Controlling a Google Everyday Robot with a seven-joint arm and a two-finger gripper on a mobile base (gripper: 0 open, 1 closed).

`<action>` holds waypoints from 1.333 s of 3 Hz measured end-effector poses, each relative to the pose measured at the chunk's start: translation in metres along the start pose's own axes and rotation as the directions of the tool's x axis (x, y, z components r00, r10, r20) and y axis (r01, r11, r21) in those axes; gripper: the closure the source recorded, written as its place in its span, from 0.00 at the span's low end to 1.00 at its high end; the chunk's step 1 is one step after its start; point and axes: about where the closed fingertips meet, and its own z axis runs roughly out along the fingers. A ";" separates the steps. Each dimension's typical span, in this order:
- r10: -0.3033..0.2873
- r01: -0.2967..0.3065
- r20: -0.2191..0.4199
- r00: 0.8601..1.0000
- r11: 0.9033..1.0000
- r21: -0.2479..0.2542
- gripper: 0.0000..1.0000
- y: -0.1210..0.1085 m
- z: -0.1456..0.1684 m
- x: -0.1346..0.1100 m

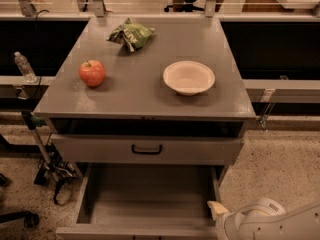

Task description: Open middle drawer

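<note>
The middle drawer is pulled far out below the upper drawer front; its grey inside is bare, and its handle is hidden on the front face at the bottom edge of the view. The upper drawer front with a black bar handle sits just under the tabletop. My gripper is at the open drawer's front right corner, and only a pale tip shows ahead of the white arm.
On the grey tabletop lie a red apple, a white bowl and a green chip bag. A water bottle stands on a ledge at the left. Cables and a stand crowd the floor at the lower left.
</note>
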 end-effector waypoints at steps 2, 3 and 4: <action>-0.001 0.000 0.019 1.000 0.999 0.052 0.00 -0.003 -0.020 -0.007; -0.014 0.013 0.015 1.000 0.998 0.062 0.00 -0.015 -0.030 -0.021; -0.017 0.016 0.015 1.000 0.998 0.061 0.00 -0.017 -0.030 -0.024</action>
